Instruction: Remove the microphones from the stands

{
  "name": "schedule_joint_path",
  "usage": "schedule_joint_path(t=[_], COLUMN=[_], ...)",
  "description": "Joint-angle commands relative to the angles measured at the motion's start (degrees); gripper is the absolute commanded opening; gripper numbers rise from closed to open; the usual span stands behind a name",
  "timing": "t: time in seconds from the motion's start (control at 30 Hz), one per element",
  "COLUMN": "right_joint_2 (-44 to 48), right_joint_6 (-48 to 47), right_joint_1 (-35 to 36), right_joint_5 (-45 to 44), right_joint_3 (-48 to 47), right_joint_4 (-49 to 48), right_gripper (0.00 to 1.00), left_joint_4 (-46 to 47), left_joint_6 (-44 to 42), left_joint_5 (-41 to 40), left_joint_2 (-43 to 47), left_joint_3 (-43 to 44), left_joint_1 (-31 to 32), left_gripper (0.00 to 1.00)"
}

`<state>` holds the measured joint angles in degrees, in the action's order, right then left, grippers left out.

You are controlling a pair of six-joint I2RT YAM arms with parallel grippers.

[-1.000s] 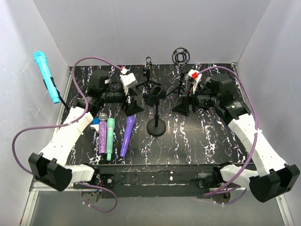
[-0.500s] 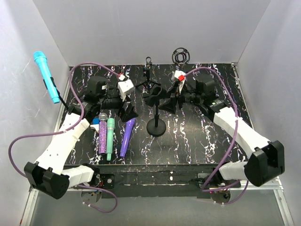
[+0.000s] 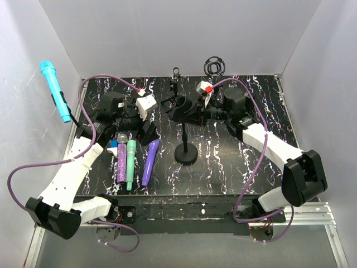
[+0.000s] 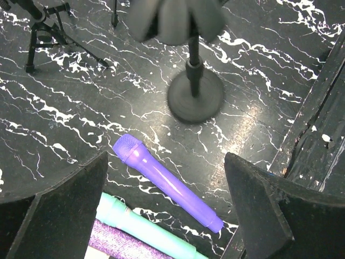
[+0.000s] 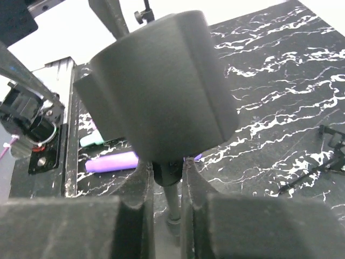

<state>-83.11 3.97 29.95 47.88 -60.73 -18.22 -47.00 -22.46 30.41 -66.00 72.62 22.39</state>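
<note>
Perching atop the stand [image 4: 193, 51] on the worktop [image 3: 223, 167], the empty mic [image 5: 161, 81] clip sits just above R fingers [image 5: 143, 197], pinched tight on the thin neck [image 5: 167, 174] below it. L fingers [image 4: 64, 208] gape wide, empty, off to the side. Risk: w/ nothing bracing the base [image 3: 186, 152], a pull may topple stand & clip together.

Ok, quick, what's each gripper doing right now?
Left gripper: open, holding nothing.
Right gripper: closed on the stand's thin neck, just under the empty mic clip.

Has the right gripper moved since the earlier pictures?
Yes: the right gripper moved left to the stand, and now clamps it just beneath the empty mic clip.
</note>
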Motion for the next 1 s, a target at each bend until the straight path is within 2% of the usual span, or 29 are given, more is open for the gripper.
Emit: schedule_joint_path(t=[0.0, 0.27, 0.43, 0.7, 0.77, 0.87, 0.97], right_joint_2=[2.2, 3.0, 1.7, 0.6, 0.7, 0.8, 0.1], right_joint_6=[6.3, 15.6, 24.7, 27.8, 27.4, 26.5, 27.8], right_joint_1=[0.2, 0.4, 0.7, 0.6, 0.7, 0.5, 0.5], right_joint_5=[-4.7, -21.8, -37.4, -36.2, -35.0, -31.5, -30.4], right_joint_3=[0.0, -3.2, -6.5, -6.9, -6.0, -4.4, -4.0], right_joint_4=[-4.0, 6.6, 14.3, 13.8, 11.8, 8.0, 7.7], right_gripper=[0.01, 0.01, 0.01, 0.01, 0.01, 0.01, 0.01], left_joint_4=[5.7, 22.1, 30.6, 39.4, 40.7, 42.0, 43.4], left_joint_6=[2.8, 10.0, 13.7, 18.0, 18.8, 19.1, 18.9], left_joint_5=[2.9, 7.1, 8.8, 5.5, 6.6, 8.7, 8.5], left_joint_2=[1.3, -3.1, -7.7, -16.6, -18.9, -22.1, -24.5], left_joint_3=[-1.8, -9.6, -13.0, -13.8, -13.0, -11.2, -10.0], left_joint_1=[0.5, 1.1, 3.3, 7.1, 7.1, 7.7, 8.5], left_gripper=[0.88, 0.84, 0.81, 0.66, 0.65, 0.56, 0.52])
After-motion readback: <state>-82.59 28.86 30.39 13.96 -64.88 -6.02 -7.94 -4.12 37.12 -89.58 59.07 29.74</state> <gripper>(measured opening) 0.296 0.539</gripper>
